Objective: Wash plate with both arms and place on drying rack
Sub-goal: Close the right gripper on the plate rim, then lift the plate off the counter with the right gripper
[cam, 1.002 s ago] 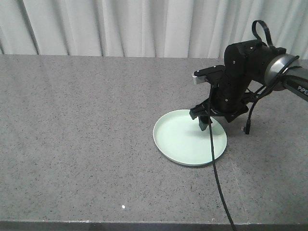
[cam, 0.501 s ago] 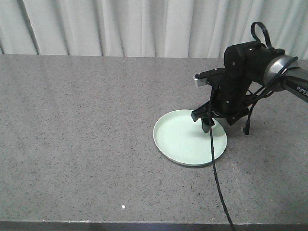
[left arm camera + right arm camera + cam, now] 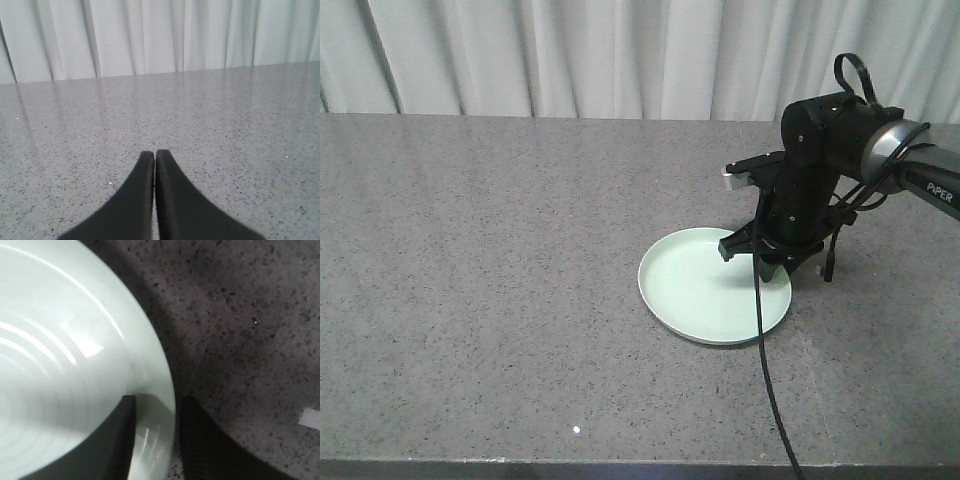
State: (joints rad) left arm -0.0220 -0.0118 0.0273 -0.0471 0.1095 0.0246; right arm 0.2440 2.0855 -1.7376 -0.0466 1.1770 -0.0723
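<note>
The right tool (image 3: 156, 400) is set astride the rim of the plate (image 3: 60, 340), narrowly parted. One finger is seen over the plate's inner face, the other outside it above the worktop (image 3: 250, 315). The plate, round and without a long axis, is laid flat, face up. The left tool (image 3: 154, 152) is pressed closed on nothing.

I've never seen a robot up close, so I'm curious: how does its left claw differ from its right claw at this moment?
The left claw has its two fingers pressed together, while the right claw has them apart. The left claw faces bare counter with nothing between its fingers. The right claw straddles the rim of the plate, with one finger inside and one outside. Both have black fingers.
</note>
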